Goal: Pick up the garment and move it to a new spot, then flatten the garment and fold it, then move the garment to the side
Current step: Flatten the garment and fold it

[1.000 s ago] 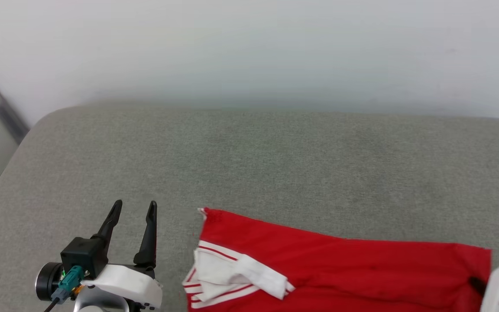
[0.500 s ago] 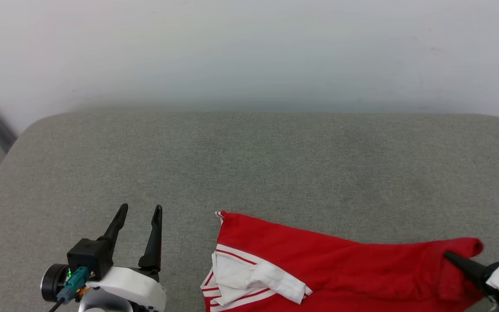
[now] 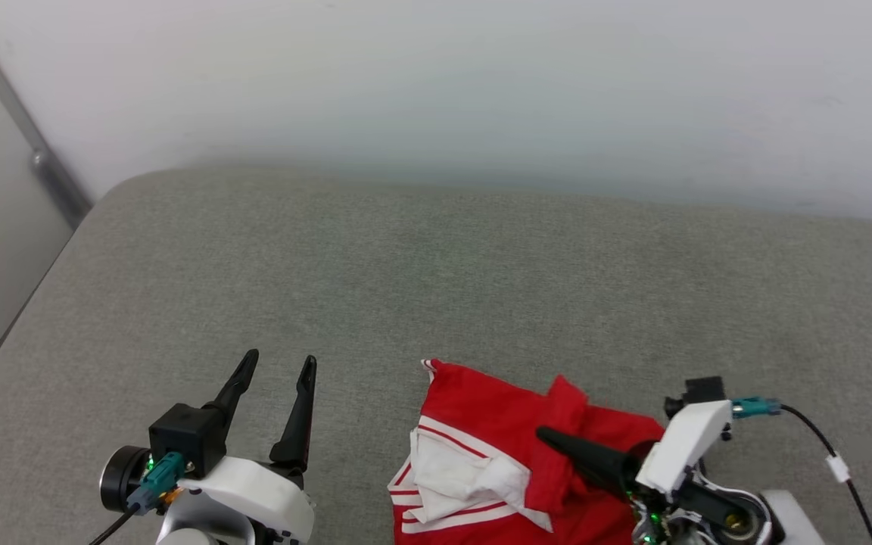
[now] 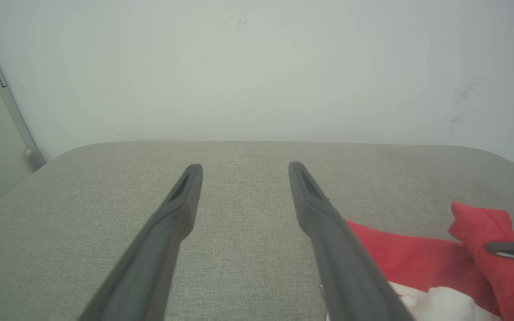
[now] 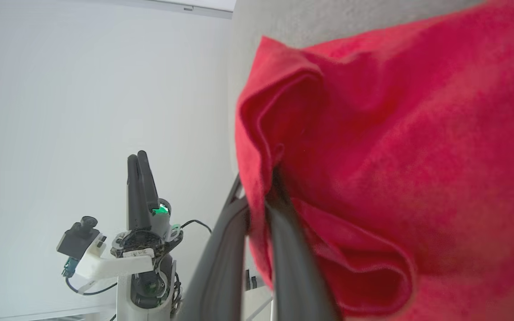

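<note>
The garment (image 3: 496, 405), a red jersey with a white sleeve (image 3: 451, 477) and red-and-white striped trim, lies bunched at the front of the grey cushion. My right gripper (image 3: 547, 434) points left and is shut on a fold of the red cloth, which is lifted and doubled over the rest. Seen from the right wrist, the red garment (image 5: 395, 147) drapes around the closed fingers (image 5: 283, 232). My left gripper (image 3: 279, 359) stands open to the left of the garment, apart from it. Its fingers (image 4: 181, 200) are spread over bare cushion, with the garment (image 4: 400, 254) at the lower right.
The grey cushioned surface (image 3: 436, 257) runs back to a white wall. Its rounded left edge drops off beside a metal post (image 3: 50, 170). The left arm (image 5: 141, 223) appears in the right wrist view in front of the wall.
My right gripper has carried the garment's right end to the left, over the rest of it, so the cloth now lies doubled and bunched. The head camera has shifted. The left gripper stays open.
</note>
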